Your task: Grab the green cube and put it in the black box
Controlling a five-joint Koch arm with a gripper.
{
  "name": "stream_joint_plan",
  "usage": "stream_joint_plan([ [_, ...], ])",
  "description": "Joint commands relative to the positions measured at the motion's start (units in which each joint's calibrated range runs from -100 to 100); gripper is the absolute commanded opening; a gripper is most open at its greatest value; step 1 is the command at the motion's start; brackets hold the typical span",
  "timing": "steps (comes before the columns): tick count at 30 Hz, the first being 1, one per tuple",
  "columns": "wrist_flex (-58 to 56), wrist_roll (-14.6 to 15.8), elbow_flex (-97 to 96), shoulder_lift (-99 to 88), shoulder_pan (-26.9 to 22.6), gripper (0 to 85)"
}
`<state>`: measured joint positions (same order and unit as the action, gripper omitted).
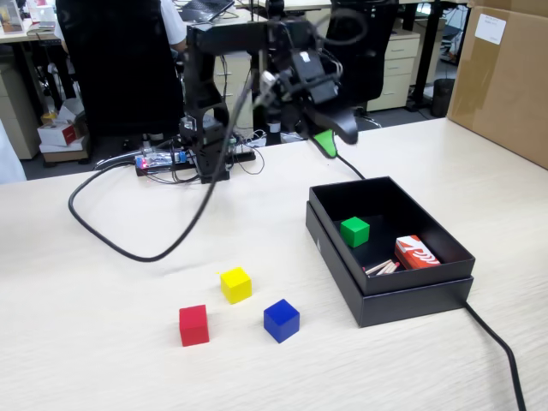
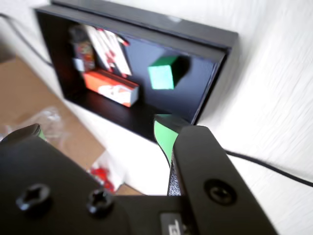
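Green cube sits flat in black box — gripper above, jaws apart, empty

black box rim blurred in wrist view, hand left tip barely visible

The small green cube sits flat inside the shallow black box, near its left wall in the fixed view.

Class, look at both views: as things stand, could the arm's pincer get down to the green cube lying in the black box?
Probably yes. The pincer hangs above the black box, which has no lid, and the green cube sits apart from the red packet.
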<state>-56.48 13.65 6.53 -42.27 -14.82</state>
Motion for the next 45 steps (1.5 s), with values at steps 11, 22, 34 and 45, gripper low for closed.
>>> stream_joint_plan([
  [11, 22.1, -12.2, -48.1, -50.5, 12.3, 48.0],
  [22, 38.3, -12.2, -73.8, -55.1, 13.7, 51.7],
  [34, 50.3, -12.6, -92.0, -56.0, 13.9, 51.7],
  [45, 58.9, -14.1, -103.4, -56.0, 13.3, 50.9],
])
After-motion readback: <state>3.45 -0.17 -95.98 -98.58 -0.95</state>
